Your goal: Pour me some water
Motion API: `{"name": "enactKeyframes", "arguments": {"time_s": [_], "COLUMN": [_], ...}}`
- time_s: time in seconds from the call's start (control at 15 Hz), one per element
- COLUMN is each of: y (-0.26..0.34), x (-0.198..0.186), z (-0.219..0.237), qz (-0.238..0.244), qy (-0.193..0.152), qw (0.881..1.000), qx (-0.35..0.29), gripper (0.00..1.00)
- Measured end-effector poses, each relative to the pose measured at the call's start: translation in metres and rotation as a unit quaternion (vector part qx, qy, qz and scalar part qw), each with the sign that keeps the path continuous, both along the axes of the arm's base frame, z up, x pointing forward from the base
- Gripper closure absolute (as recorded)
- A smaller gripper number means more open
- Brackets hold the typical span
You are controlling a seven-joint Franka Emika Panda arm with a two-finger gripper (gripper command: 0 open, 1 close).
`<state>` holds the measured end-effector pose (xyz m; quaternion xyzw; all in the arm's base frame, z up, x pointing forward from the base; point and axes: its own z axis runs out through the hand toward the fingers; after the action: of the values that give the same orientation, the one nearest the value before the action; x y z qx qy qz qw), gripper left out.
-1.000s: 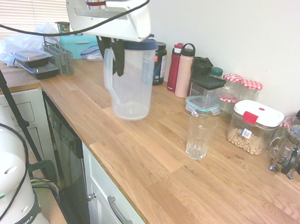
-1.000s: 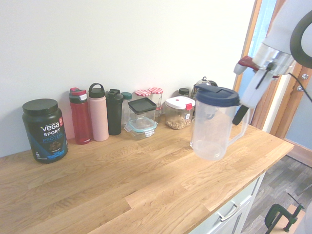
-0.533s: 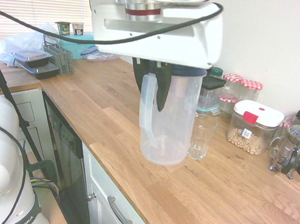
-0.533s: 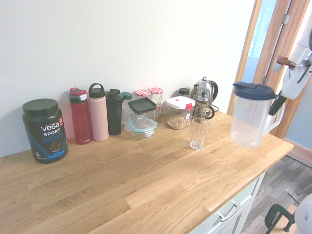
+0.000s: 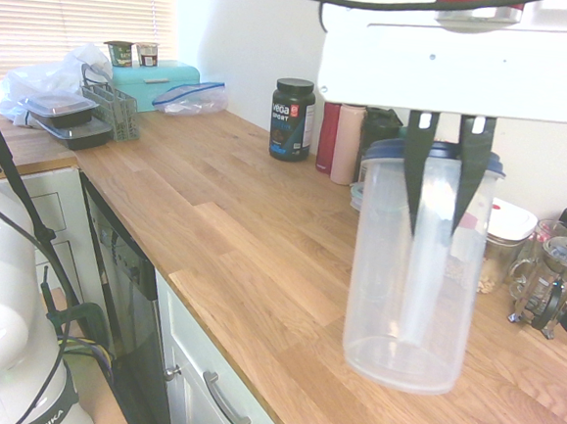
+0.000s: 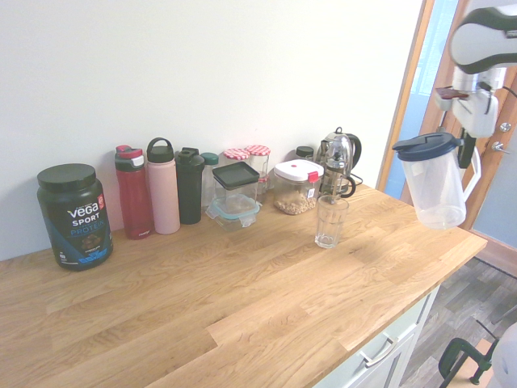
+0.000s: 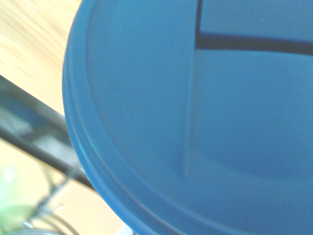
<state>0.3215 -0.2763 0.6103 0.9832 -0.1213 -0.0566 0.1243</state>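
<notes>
Currently your gripper [image 5: 442, 224] is clamped on the handle of the clear plastic pitcher [image 5: 411, 281], fingers pointing down; the pitcher hangs in the air, clear of the wooden countertop [image 5: 232, 237], with its dark blue lid [image 6: 426, 146] on. In the wrist view that lid [image 7: 195, 122] fills nearly everything, blurred. In the second exterior view you see the pitcher [image 6: 436, 186] well off at 3 o'clock from the empty drinking glass [image 6: 329, 221], above the counter's end. The glass stands upright on the counter; at its 11 o'clock sits the white-lidded container [image 6: 296, 187], at 12 the French press [image 6: 337, 162]. Water bottles [image 6: 161, 194] and the Vega protein tub [image 6: 73, 217] line the wall.
</notes>
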Motion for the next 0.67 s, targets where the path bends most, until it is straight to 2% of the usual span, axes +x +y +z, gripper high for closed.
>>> {"name": "enactKeyframes", "arguments": {"time_s": [0.27, 0.67], "y": [0.04, 0.078], "x": [0.078, 0.12], "z": [-0.013, -0.045], "qz": [0.019, 0.023], "qy": [0.066, 0.13], "qw": [0.996, 0.984], "qx": [-0.058, -0.123], "gripper": [1.0, 1.0]}}
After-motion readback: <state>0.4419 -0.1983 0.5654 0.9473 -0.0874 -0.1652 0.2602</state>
